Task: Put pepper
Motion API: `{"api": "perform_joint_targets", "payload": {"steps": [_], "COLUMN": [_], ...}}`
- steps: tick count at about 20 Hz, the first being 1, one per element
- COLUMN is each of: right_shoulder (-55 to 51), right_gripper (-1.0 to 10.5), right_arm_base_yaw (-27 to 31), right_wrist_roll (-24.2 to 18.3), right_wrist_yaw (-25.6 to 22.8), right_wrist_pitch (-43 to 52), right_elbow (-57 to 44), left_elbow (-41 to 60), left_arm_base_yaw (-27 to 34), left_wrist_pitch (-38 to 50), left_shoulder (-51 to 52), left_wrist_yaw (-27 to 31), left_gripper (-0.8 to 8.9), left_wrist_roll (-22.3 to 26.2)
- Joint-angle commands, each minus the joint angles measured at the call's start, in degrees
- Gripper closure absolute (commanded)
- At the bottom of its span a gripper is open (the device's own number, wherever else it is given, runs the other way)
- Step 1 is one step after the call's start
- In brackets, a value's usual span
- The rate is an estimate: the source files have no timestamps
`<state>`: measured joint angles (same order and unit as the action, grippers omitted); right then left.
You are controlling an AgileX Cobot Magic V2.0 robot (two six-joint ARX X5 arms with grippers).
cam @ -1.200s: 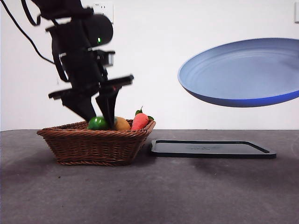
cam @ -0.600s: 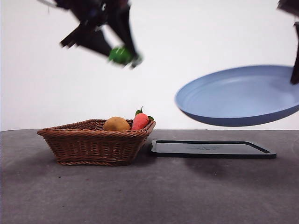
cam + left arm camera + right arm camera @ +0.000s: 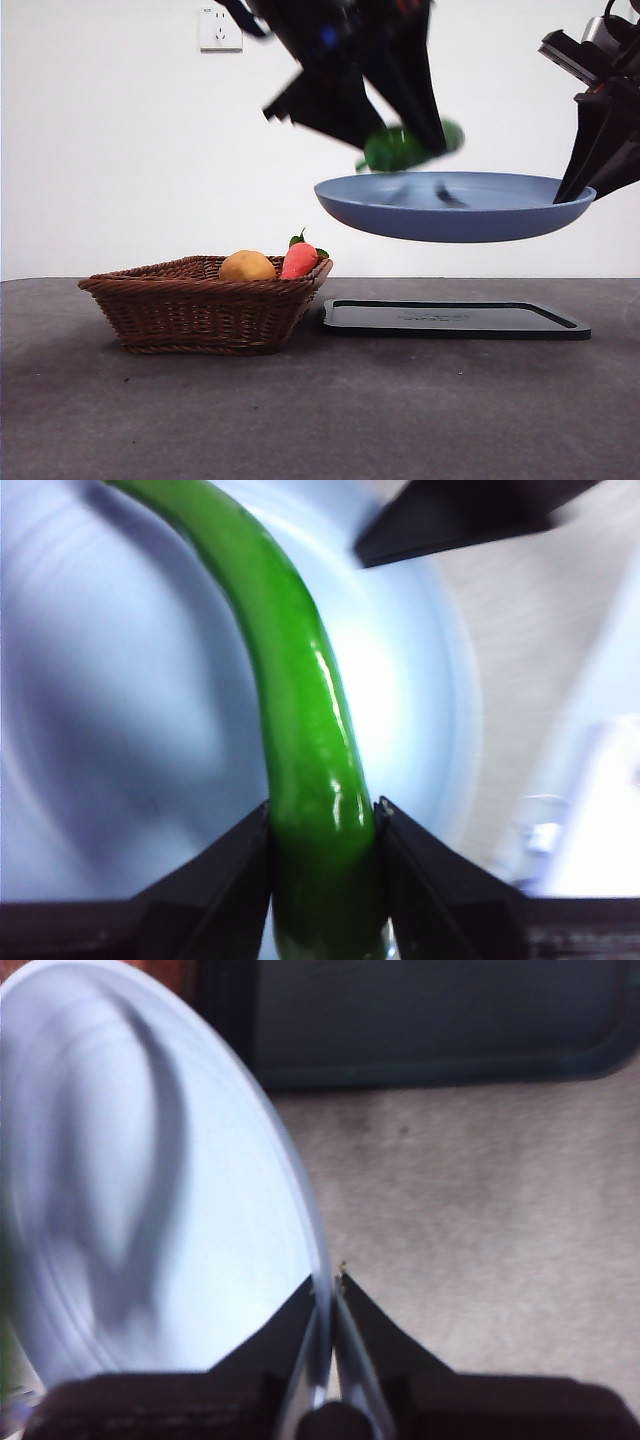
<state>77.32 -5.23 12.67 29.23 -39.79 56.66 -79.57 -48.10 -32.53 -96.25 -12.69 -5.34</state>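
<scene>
The left gripper (image 3: 322, 825) has its two black jaws clamped on the sides of the pepper (image 3: 300, 730), a glossy green, slim, curved vegetable that runs from between the jaws up toward the upper left of the left wrist picture. In the front view this gripper (image 3: 415, 140) comes down from the top centre as a big, dark, blurred shape, with the pepper (image 3: 400, 148) showing green at its tip, just above the blue plate (image 3: 455, 205). Whether the pepper touches the plate cannot be told. In the left wrist view the plate (image 3: 120, 730) fills most of the frame behind the pepper.

The right gripper (image 3: 330, 1295) pinches the plate's rim (image 3: 315, 1260) between its nearly closed jaws, the pale blue plate spreading over the left half of the right wrist picture. In the front view it (image 3: 575, 185) stands at the right edge, holding the plate in the air, about level, in the middle right of the frame.

Below the plate a flat black tray (image 3: 455, 318) lies on the dark table (image 3: 320, 420). To its left, just beside it, sits a wicker basket (image 3: 200, 305) holding a round yellow-orange item (image 3: 247, 266) and a red-orange pointed item with green leaves (image 3: 299, 260). A white socket (image 3: 220, 28) is on the wall at the upper left.
</scene>
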Motion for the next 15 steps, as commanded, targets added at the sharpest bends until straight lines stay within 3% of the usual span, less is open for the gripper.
{"api": "perform_joint_targets", "payload": {"steps": [1, 6, 10, 15], "right_shoulder": [0.81, 0.81, 0.81, 0.81], "right_gripper": [9.4, 9.4, 9.4, 9.4], "right_arm_base_yaw": [-0.15, -0.15, -0.15, -0.15], "right_wrist_roll": [1.01, 1.05, 1.07, 1.51], "right_wrist_yaw": [0.85, 0.85, 0.85, 0.44], "right_wrist_pitch": [0.33, -0.50, -0.96, -2.75], "right_elbow": [0.61, 0.61, 0.61, 0.61], "left_elbow": [-1.14, -1.14, -1.14, -1.14], "left_arm_base_yaw": [-0.72, -0.72, -1.03, -1.11], "left_wrist_pitch": [2.34, 4.11, 3.50, 2.45], "left_shoulder": [-3.34, -5.84, -5.84, -5.44], "left_wrist_yaw": [2.16, 2.16, 1.95, 1.77], "left_gripper": [6.77, 6.72, 5.78, 5.75], "left_wrist_roll": [2.47, 2.60, 2.45, 2.36]}}
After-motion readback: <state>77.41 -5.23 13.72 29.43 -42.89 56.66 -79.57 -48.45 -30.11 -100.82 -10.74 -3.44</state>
